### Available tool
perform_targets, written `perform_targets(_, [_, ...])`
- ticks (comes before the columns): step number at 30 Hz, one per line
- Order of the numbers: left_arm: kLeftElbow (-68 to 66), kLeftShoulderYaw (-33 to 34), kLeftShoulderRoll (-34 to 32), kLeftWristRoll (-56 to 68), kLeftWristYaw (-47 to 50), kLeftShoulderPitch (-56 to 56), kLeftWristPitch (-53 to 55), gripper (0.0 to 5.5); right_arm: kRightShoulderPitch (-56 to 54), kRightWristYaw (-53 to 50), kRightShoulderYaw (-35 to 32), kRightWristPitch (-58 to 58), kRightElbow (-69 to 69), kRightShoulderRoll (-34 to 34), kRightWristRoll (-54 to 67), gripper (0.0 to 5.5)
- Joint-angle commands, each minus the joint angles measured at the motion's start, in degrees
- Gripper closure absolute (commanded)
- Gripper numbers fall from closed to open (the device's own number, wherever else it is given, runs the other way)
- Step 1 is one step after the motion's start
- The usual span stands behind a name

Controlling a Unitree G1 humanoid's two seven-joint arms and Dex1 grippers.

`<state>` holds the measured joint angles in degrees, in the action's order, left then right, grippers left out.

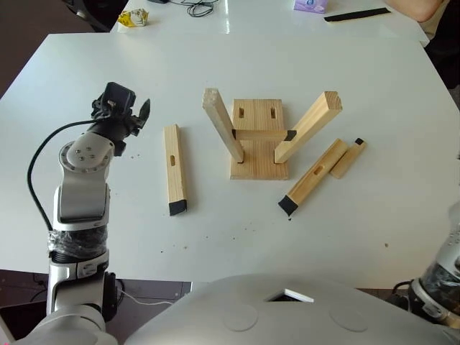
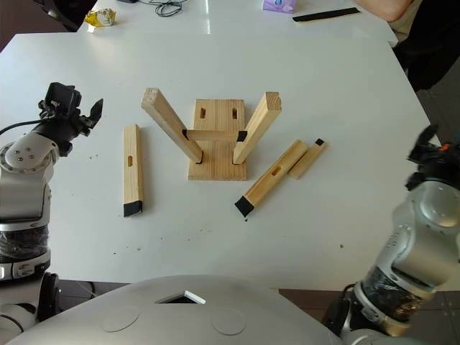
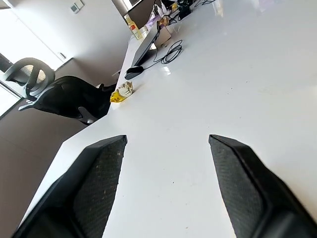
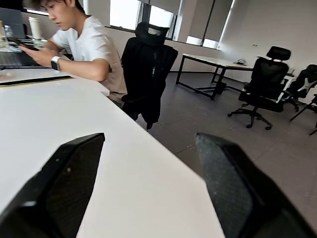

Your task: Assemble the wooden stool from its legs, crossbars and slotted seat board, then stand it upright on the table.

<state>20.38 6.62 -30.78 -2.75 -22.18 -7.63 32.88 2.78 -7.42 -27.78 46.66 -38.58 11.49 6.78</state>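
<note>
The slotted seat board [image 1: 259,118] lies flat mid-table with two legs [image 1: 222,123] [image 1: 309,126] standing in it, splayed outward and joined by a crossbar [image 1: 262,134]. A loose leg [image 1: 175,168] lies to its left. Another loose leg [image 1: 313,176] and a short crossbar [image 1: 348,158] lie to its right. My left gripper [image 1: 129,118] is open above the table, left of the loose leg, nothing between its fingers [image 3: 99,183]. At the table's right edge my right gripper [image 2: 431,147] is open and empty, fingers [image 4: 74,183] wide apart.
The white table [image 1: 108,65] carries a yellow wrapper [image 1: 134,18], cables [image 1: 201,7], a purple packet [image 1: 310,6] and a black strip [image 1: 357,14] along its far edge. Office chairs [image 4: 148,64] stand beyond the table's right side.
</note>
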Motion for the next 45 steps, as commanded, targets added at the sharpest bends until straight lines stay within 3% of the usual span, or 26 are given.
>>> perform_targets(1, [15.9,-14.2,3.2,4.0,-4.2,4.6,8.6,2.42,-7.3,-4.4,32.8,4.6,0.4,-18.1,0.5,2.10])
perform_targets(3, [20.1,-20.9,4.4,5.2,-5.5,2.9,12.8,2.42,-10.6,-5.2,46.1,6.0,2.9,-25.1,0.6,2.10])
perform_targets(6, [20.6,-25.1,6.9,5.2,-5.2,-2.2,16.4,2.42,-13.1,-4.9,51.4,7.9,3.5,-26.7,0.3,2.10])
perform_targets(11, [17.5,-25.5,9.0,2.7,-3.4,-5.5,18.3,2.42,-10.8,-5.3,45.4,8.9,1.9,-21.1,-0.4,2.10])
perform_targets(20, [15.2,-20.0,2.8,0.5,-3.6,2.3,12.2,2.42,-3.7,-1.2,33.5,7.1,-1.2,-12.0,-2.8,2.10])
perform_targets(26, [12.7,-16.0,1.0,-0.1,-2.7,5.4,6.4,2.42,-1.5,1.3,31.8,6.2,-2.0,-9.7,-3.5,2.10])
perform_targets(32, [10.1,-15.6,0.9,-0.4,-2.9,5.2,2.3,2.42,0.7,2.4,32.2,5.5,-1.1,-12.4,-1.6,2.10])
perform_targets(38, [8.9,-16.1,1.5,-0.2,-3.1,4.4,0.0,2.42,5.8,3.1,24.3,10.2,7.6,-27.0,11.8,2.10])
perform_targets(45, [9.1,-16.5,1.9,0.0,-3.6,4.0,-1.4,2.42,8.7,-0.3,22.2,12.7,9.0,-25.5,18.9,2.10])
